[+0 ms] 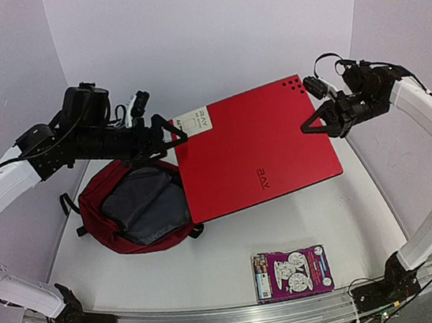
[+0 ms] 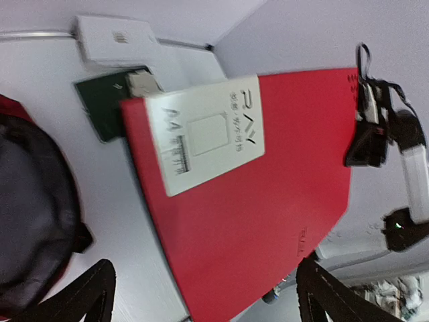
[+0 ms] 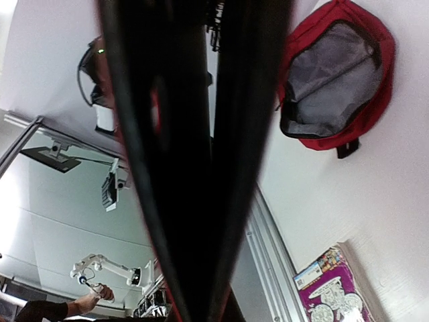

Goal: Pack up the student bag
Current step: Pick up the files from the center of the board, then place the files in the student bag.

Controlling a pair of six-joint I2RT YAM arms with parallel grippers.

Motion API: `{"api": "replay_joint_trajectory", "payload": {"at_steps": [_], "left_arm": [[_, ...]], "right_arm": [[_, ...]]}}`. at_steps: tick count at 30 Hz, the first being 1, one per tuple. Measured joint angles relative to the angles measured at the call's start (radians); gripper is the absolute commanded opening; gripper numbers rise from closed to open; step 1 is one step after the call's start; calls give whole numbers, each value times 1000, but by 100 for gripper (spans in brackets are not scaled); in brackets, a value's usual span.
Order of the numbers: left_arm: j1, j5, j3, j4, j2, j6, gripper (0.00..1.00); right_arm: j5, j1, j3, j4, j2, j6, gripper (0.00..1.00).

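The student bag (image 1: 134, 208), dark red with grey lining, lies open at the table's left; it also shows in the left wrist view (image 2: 27, 201) and the right wrist view (image 3: 335, 74). A flat bright red folder (image 1: 258, 148) with a white label is held tilted above the table, its left corner over the bag's right side. My right gripper (image 1: 309, 127) is shut on the folder's right edge; in the right wrist view (image 3: 198, 302) a thin red strip shows between its fingers. My left gripper (image 1: 169, 138) is wide open at the folder's left corner, the folder (image 2: 268, 188) beyond its fingers.
A purple picture book (image 1: 292, 272) lies near the front edge and shows in the right wrist view (image 3: 342, 288). A dark green flat item (image 2: 100, 107) and a white box (image 2: 114, 40) lie by the back wall behind the folder.
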Motion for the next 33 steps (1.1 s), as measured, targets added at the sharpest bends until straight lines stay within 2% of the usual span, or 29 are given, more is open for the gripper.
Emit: {"api": "replay_joint_trajectory", "payload": {"at_steps": [3,6,8,11,23,29,33], "left_arm": [[22,-209,44,-112,-29,4,94],[54,-375,115,-221,-24,6,84],[72,-454,172,-289,16,8,77],[96,-544,263,-404,125,22,74],[177,-573,386,-625,616,270,60],[192,-565,389,-640,758,368,58],[211,-566,377,-621,792,421,58]], "right_arm": [[78,-32,-5,23,1,45,0],[150,-61,-39,105,-9,140,0],[197,-68,-86,181,-27,216,0],[255,-71,-169,292,-63,338,0],[333,-70,-311,496,-138,547,0],[347,-70,-348,534,-163,584,0],[348,-70,-362,548,-166,597,0]]}}
